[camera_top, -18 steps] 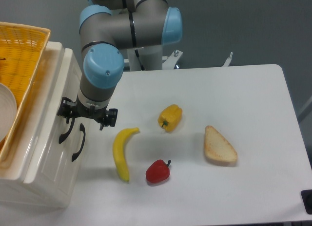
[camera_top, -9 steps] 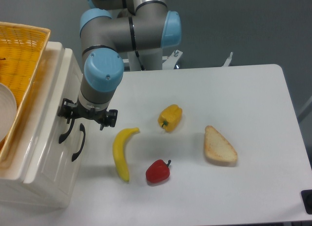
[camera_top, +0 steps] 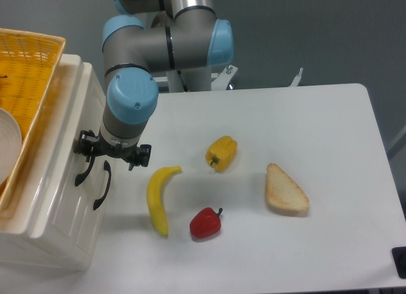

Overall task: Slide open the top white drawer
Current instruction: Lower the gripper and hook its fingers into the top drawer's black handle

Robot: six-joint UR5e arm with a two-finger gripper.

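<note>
Two black handles sit at the pincer (camera_top: pixel 87 162), which over the last second has edged slightly left toward the cabinet, and its fingers are spread wide, not clamped on the upper handle (camera_top: pixel 84 170). The top white drawer (camera_top: pixel 63 142) lies directly beneath and left of the pincer and looks shut, so the pull seems not yet begun. Right of the pincer on the desk (camera_top: pixel 317 129) lies a banana (camera_top: pixel 158 198).

The banana (camera_top: pixel 157 199) lies on the table (camera_top: pixel 330 129) between the top white drawer (camera_top: pixel 66 180) and the bread (camera_top: pixel 285 191).
</note>
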